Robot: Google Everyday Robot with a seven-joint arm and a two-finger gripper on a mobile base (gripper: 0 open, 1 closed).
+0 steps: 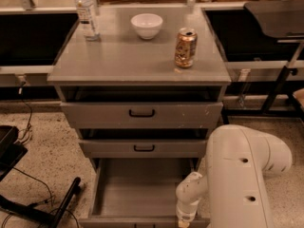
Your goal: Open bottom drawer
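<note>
Gaping bottom drawer (138, 194), grey inside | hand (183, 221) at front edge

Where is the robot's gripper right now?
The gripper is low in the camera view, right of centre, at the front edge of the open bottom drawer.

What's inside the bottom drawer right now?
The bottom drawer is pulled out and shows only a plain grey floor. Its front right corner is hidden by the arm, whose gripper hangs at the front edge there.
</note>
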